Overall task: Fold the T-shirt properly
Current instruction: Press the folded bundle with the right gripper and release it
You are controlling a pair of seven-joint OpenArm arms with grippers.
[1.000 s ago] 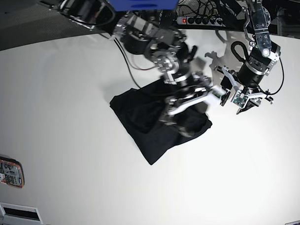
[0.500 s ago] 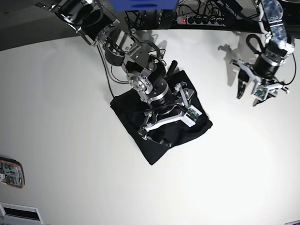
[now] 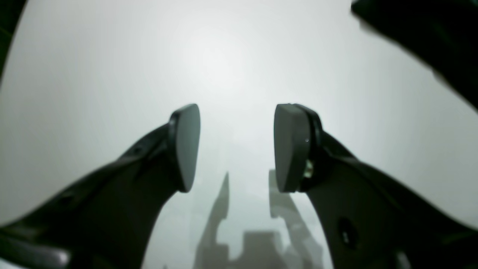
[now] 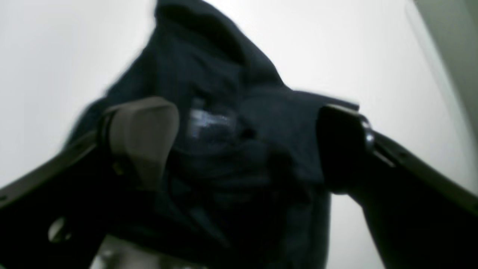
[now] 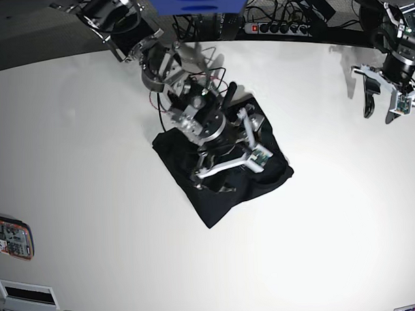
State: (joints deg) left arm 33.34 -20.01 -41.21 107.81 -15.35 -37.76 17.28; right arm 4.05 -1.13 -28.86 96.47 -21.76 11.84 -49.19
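The black T-shirt (image 5: 216, 196) lies in a rumpled, folded bundle in the middle of the white table (image 5: 91, 146). My right gripper (image 5: 225, 172) hangs right over it, open. In the right wrist view its fingers (image 4: 143, 130) stand wide apart with the blurred T-shirt (image 4: 242, 112) below them and a pale label (image 4: 209, 121) showing; I cannot tell whether they touch the cloth. My left gripper (image 5: 378, 114) is far off at the back right, above bare table. In the left wrist view the left gripper (image 3: 237, 147) is open, its pads (image 3: 186, 145) holding nothing.
A power strip (image 5: 278, 28) and cables lie along the table's back edge, beside a blue block (image 5: 199, 0). A phone-like object (image 5: 9, 237) sits at the left edge. A dark blurred shape (image 3: 429, 37) fills the top right corner of the left wrist view.
The left arm has pulled away from the shirt to the back right. The right gripper has swung left and settled over the middle of the shirt, staying open.
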